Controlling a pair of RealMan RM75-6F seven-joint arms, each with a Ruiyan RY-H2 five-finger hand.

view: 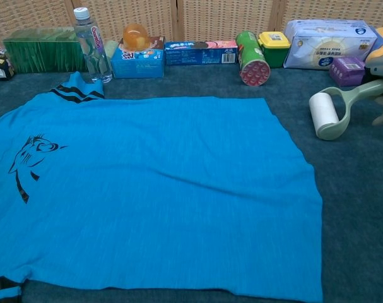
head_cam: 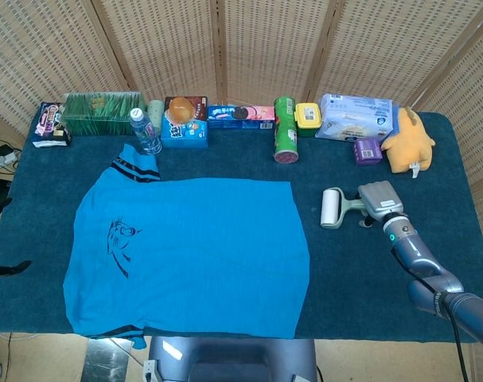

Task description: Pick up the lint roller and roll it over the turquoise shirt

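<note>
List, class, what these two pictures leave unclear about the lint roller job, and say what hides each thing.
- Right hand on the lint roller: the head view shows only its back over the handle, and the chest view's right edge cuts it off, so the hold is unclear.
- Left hand: the head view's left edge cuts it off, and it is not in the chest view.
- Turquoise shirt: the chest view's left and bottom edges cut it off.

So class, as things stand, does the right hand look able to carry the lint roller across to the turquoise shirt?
Probably yes. The right hand is at the lint roller's handle, and only bare tablecloth lies between it and the turquoise shirt. Whether the grip is firm cannot be told.
</note>
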